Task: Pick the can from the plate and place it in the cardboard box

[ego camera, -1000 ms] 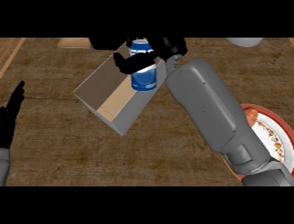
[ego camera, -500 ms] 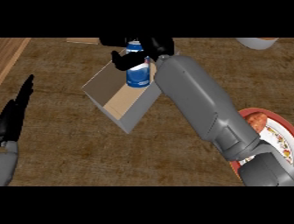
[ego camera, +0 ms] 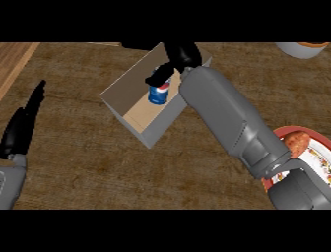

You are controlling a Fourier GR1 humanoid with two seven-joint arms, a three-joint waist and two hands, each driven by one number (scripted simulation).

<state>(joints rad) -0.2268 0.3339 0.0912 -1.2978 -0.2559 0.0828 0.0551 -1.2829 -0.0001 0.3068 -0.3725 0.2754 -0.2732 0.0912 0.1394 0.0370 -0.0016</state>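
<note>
can [ego camera: 157,93] in cardboard box [ego camera: 136,115], under right hand [ego camera: 174,58]

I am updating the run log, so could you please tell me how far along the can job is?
Done: the can is off the plate and sits inside the cardboard box. In hand: the right hand is over the box with its fingers at the can's top; whether it has let go is unclear. Left: releasing if needed, and pulling the arm clear. The left hand rests open at the view's left.
</note>
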